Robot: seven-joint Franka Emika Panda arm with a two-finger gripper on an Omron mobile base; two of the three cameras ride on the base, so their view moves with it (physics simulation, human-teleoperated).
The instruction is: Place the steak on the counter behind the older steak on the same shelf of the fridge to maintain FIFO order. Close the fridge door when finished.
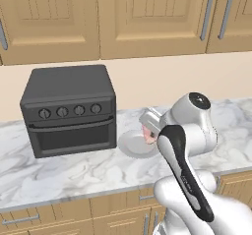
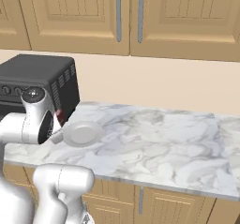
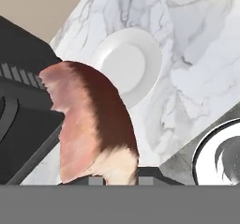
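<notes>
The steak (image 3: 91, 124) is filling the lower left of the hand view, a pink-red slab with a pale fat edge, and the gripper (image 3: 115, 180) is pinching it tight at its bottom end. Behind it the round white plate (image 3: 129, 68) is lying bare on the marbled counter (image 3: 197, 54). From the left base view, the steak (image 1: 148, 134) is peeking out just above that plate (image 1: 135, 144), beside the boxy dark toaster oven (image 1: 69, 110).

Glossy marbled stone counter (image 2: 154, 138), matt dark toaster oven (image 1: 69, 108).
</notes>
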